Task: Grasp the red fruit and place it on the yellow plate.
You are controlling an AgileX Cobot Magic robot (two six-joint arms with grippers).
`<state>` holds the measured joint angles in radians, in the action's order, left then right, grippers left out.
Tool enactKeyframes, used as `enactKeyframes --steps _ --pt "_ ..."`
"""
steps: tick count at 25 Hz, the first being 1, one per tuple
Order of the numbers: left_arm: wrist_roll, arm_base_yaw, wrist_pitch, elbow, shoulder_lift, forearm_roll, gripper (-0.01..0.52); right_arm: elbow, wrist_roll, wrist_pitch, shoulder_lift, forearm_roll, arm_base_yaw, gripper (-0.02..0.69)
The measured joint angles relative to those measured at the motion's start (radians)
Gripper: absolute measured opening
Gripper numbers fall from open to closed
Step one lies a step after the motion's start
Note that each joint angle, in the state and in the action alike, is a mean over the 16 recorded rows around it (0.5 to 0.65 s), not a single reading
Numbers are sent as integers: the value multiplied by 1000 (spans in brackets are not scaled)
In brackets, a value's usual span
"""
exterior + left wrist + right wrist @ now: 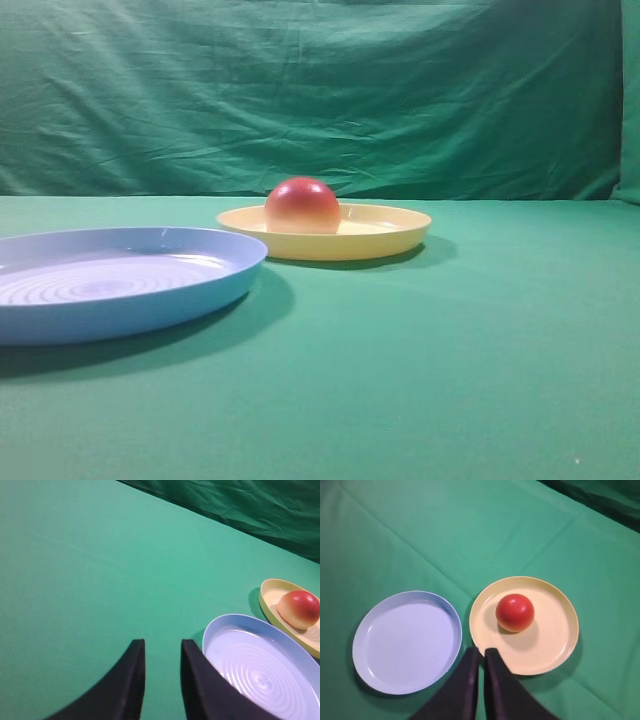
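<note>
red fruit [515,612] sits in yellow plate [555,645], just past right pincer [481,653], nearly closed, empty | blue plate [406,641] empty, beside left pincer [162,645], narrow gap | green cloth [450,360] everywhere

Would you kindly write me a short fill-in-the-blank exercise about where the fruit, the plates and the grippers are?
1. The red fruit rests on the ____ plate.
2. The blue plate holds ____.
3. The right gripper has its jaws nearly ____.
4. The left gripper hangs beside the ____ plate.

Missing words: yellow; nothing; closed; blue
</note>
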<state>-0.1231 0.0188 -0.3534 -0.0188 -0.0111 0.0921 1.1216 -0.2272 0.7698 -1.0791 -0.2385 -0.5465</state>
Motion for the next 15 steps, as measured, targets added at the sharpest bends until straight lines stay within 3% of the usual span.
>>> enactKeyframes --steps 7,15 --pt "0 0 0 0 0 0 157 -347 1 -137 407 -8 0 0" --pt "0 0 0 0 0 0 157 -568 2 -195 689 -2 0 0"
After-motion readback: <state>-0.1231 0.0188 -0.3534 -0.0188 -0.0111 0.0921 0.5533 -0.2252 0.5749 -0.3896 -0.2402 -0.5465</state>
